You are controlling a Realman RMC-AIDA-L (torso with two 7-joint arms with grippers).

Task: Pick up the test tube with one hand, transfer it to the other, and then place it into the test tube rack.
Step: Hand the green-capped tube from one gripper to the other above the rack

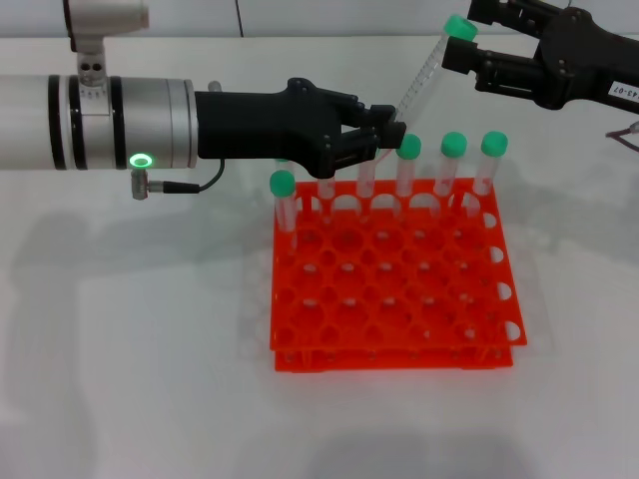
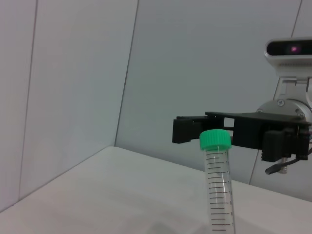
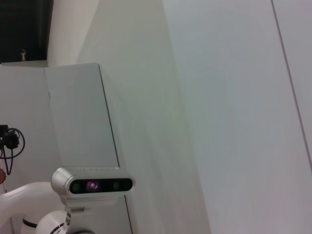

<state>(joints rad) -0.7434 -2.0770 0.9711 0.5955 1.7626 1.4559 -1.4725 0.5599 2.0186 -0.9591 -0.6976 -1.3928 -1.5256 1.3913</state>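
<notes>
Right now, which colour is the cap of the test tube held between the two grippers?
Green. The test tube cap shows best in the left wrist view.

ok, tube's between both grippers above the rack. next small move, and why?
Probably close the right gripper on the cap end. The left gripper grips the tilted test tube by its lower end above the back row of the test tube rack. The right gripper's fingers sit at the green cap, but a firm hold isn't evident, so the left shouldn't let go yet.

Left hand pinched closed, level; right hand nearby, fingers parted.
</notes>
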